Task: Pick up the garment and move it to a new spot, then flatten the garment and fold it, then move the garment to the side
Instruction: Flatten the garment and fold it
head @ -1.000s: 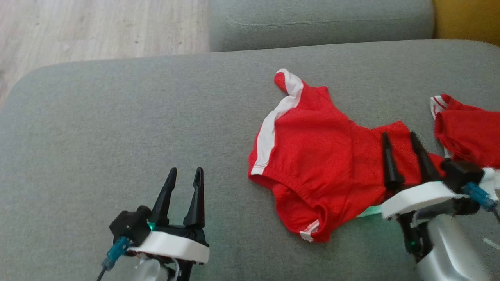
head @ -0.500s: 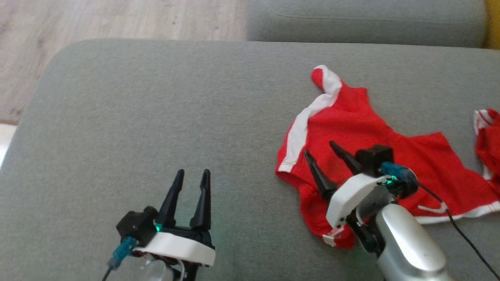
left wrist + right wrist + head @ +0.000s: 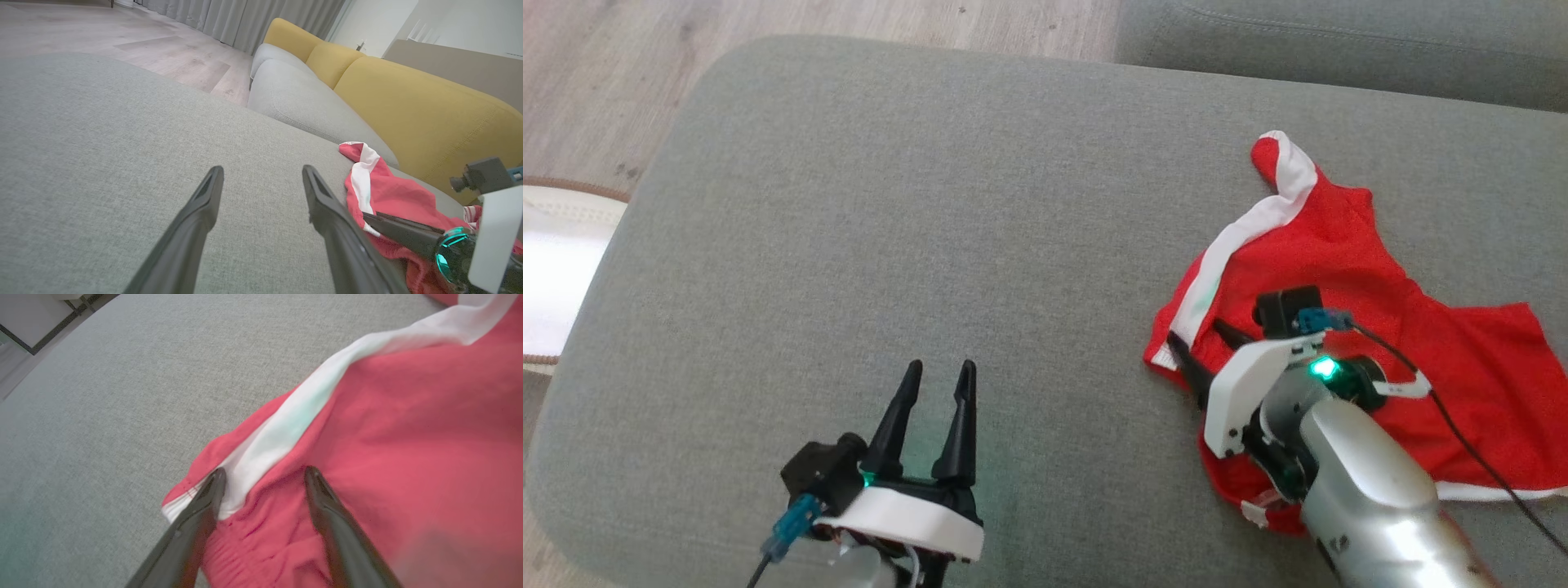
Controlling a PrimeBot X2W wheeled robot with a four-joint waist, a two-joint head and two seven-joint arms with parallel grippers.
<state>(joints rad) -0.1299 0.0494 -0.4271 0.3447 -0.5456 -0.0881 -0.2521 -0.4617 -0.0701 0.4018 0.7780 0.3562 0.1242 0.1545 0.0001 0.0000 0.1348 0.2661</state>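
One red garment [image 3: 1347, 269], crumpled and bearing a white side stripe [image 3: 294, 424], lies directly beneath and ahead of the right gripper [image 3: 1195, 331]. That gripper's two dark fingers [image 3: 196, 522] stand spread wide, pinching nothing. In the right wrist view one fingertip sits at the stripe near the garment's corner and the other over red cloth by the gathered waistband [image 3: 253, 539]; whether either touches cannot be told. The step in hand is judged to be the flattening, with the garment already picked up and moved. The next move calls for lowering the fingertips into the cloth and pressing them together on a fold at that corner, deep enough to catch fabric but not the upholstery. The left gripper [image 3: 941, 365], the other of two, hangs well apart to the right gripper's left, equally spread and empty. Beneath both grippers lies one broad grey seat cushion [image 3: 849, 204]; a second grey cushion [image 3: 1339, 41] sits beyond the garment, and wood floor [image 3: 605, 82] beyond the left gripper.
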